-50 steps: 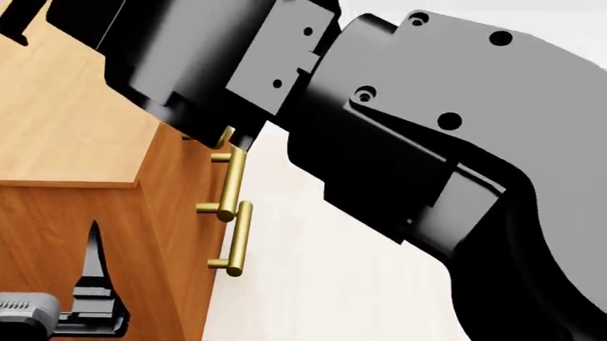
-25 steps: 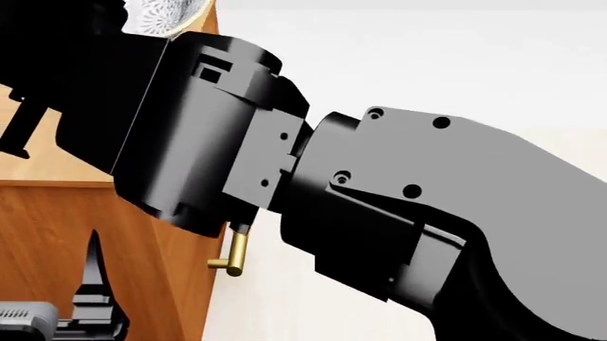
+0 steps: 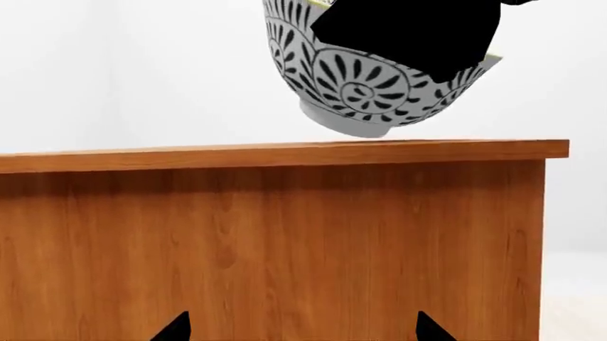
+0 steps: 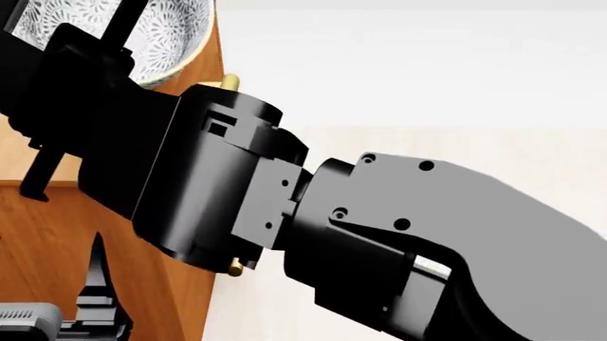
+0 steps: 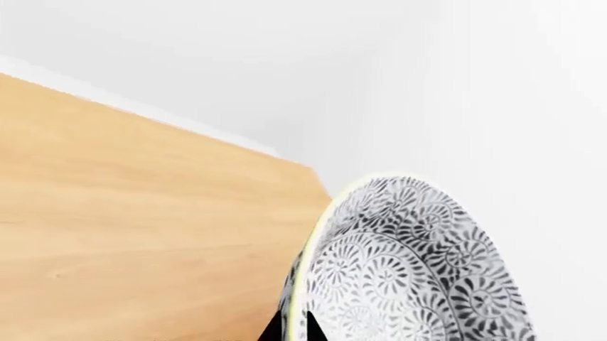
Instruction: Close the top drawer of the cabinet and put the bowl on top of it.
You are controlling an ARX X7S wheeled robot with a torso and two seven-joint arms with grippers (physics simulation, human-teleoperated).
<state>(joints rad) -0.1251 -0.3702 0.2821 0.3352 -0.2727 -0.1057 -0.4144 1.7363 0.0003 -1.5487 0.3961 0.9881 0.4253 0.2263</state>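
The right gripper (image 4: 57, 92) is clamped on the rim of the bowl (image 3: 374, 78), holding it tilted just above the top of the cabinet (image 3: 284, 153), near its front corner; the left gripper (image 3: 298, 330) hangs beside the cabinet's side, fingers apart; released while tilted this near the edge, the bowl could, I judge, tip or roll off.

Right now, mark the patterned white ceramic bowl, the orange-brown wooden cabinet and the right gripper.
patterned white ceramic bowl (image 3: 356, 96), left wrist view, outer wall.
orange-brown wooden cabinet (image 3: 275, 234), left wrist view, side panel.
right gripper (image 5: 289, 328), right wrist view, at the bowl's rim.
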